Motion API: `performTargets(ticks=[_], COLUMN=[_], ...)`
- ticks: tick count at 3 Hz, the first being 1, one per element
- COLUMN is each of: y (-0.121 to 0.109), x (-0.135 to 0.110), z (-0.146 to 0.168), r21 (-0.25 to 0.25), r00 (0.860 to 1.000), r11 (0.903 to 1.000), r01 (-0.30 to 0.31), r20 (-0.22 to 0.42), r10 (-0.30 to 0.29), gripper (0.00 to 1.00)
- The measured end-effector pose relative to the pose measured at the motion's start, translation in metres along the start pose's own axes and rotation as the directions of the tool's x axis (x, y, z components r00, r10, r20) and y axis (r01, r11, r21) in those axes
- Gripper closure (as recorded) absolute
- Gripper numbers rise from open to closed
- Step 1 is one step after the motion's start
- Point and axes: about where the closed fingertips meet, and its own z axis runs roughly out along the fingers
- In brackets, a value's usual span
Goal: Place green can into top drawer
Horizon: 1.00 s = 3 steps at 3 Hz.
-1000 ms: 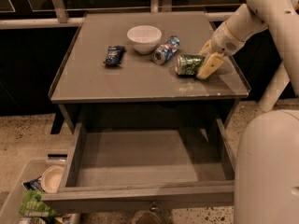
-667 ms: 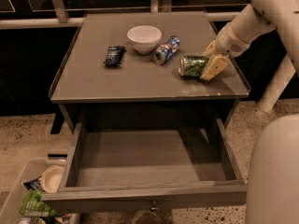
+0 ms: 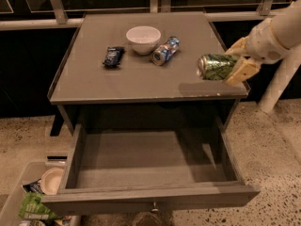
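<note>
Claw [image 3: 232, 65]: at the right edge of the surface [image 3: 141, 81], reaching in from the arm at the right; clenched on the green can [image 3: 216, 66], one tan finger above it and one below. Green can: held on its side, silver top facing left, hanging above the surface's front right corner, with a shadow cast on the grey top beneath it. Change noted: a second ago the can lay further in on the surface; it now sits higher and further right, so the lift is judged done and the carry begun. Top drawer [image 3: 150, 166]: pulled fully out below the front edge, bottom bare, knob centred on its front; well below and left of the can, so the remaining work is judged to be a move forward and down over it, then a release. Also on the surface, well apart from the claw: blue-and-silver can [image 3: 165, 51] on its side, just beside a white bowl [image 3: 143, 36]; dark packet [image 3: 113, 56] further left. Floor, lower left: bin [image 3: 14, 197] with oddments.
</note>
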Motion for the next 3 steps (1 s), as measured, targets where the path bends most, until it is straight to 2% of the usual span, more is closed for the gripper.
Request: performTargets(ticks=[1,2,3], y=[0.05,0.112,0.172], x=[0.001,0.029,0.067], z=[-0.022,0.003,0.074], r21=[0.05,0.019,-0.089], r00=[0.999,0.996,0.99], r11=[0.9987,0.9989,0.9903], r01=[0.002,-0.042,-0.106], r20=[0.04,0.085,0.083], r10=[-0.004,0.041,0.114], gripper=[1.0,1.0,1.0])
